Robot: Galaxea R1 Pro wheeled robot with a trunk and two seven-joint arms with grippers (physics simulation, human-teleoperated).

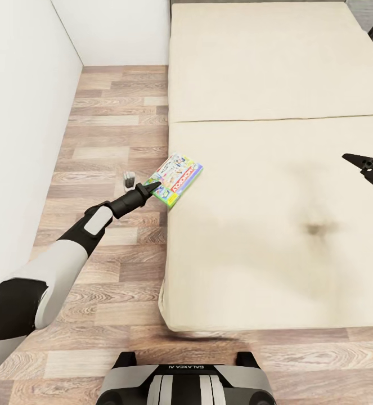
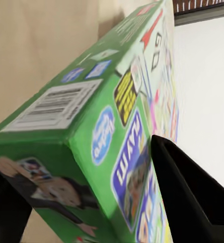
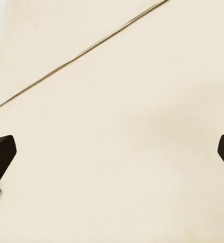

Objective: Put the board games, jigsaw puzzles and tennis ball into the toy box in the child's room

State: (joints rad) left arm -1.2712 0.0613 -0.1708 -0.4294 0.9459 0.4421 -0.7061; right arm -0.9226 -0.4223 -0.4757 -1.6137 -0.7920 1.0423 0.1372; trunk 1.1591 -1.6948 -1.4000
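A white-and-green Monopoly board game [image 1: 176, 173] lies at the left edge of the cream bed [image 1: 276, 225], with one corner hanging over the floor. My left gripper [image 1: 152, 185] is shut on that near corner. In the left wrist view the green box [image 2: 91, 126] sits between the two black fingers [image 2: 193, 192], and my left gripper [image 2: 76, 157] clamps its side. My right gripper [image 1: 358, 160] hovers open over the bed's right side with nothing in it. The right wrist view has my right gripper [image 3: 112, 157] spread wide above bare mattress.
A white wall [image 1: 17, 140] runs along the left, leaving a strip of wood plank floor [image 1: 113, 112] between it and the bed. The small grey-white item [image 1: 129, 180] above the floor by the bed edge is my left wrist camera. My base [image 1: 186, 382] stands at the bed's foot.
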